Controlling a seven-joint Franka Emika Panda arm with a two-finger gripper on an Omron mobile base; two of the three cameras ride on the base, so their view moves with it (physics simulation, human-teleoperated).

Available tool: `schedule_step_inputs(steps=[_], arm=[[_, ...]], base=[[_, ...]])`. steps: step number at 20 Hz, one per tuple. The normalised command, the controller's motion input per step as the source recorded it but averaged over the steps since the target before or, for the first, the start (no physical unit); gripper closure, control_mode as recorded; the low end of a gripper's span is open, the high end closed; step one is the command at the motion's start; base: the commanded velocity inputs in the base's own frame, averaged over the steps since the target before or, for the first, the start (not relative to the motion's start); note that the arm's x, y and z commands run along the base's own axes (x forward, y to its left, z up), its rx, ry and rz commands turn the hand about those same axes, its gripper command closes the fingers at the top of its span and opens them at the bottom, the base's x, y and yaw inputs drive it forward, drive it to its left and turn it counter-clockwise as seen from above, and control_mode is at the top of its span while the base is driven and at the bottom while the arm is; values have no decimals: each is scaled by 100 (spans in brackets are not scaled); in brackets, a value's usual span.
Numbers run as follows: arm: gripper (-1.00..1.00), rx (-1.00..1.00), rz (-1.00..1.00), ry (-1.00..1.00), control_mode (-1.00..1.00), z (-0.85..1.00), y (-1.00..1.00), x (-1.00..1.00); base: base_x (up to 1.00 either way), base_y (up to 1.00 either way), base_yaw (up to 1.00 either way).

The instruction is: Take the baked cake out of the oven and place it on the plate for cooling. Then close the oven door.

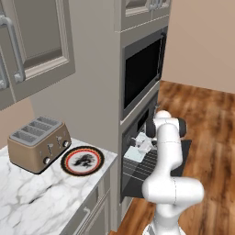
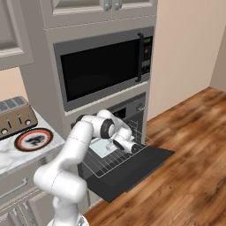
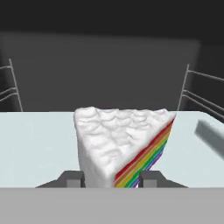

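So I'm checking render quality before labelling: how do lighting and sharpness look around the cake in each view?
Hand view: the white-frosted, rainbow-layered cake wedge is sharp and evenly lit on the pale blue tray, with the dark oven cavity behind. Both base views: soft, slightly blurry, no glare; the gripper hides the cake.

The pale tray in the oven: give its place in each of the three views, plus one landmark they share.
Left base view: the pale tray sits on the pulled-out wire rack, just left of the white arm.
Right base view: at centre, behind the wrist.
Hand view: a wide pale surface across the middle, under the cake slice.
Shared landmark: the wire rack.
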Motion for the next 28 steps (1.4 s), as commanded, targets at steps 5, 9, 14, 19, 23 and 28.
schedule_step_inputs(steps=[5,9,14,19,23,28], arm=[[100,0,0,0,-100,29,-62,-63],[100,-7,0,0,-100,58,-41,-91],[100,-13,0,-1,-100,81,-14,-100],[100,-13,0,-6,-100,97,0,-100],[100,-7,0,-5,-100,97,11,-100],[100,-1,0,2,-100,100,48,-99]], base=[[0,0,0],[0,0,0],[0,0,0],[0,0,0],[0,0,0],[0,0,0]])
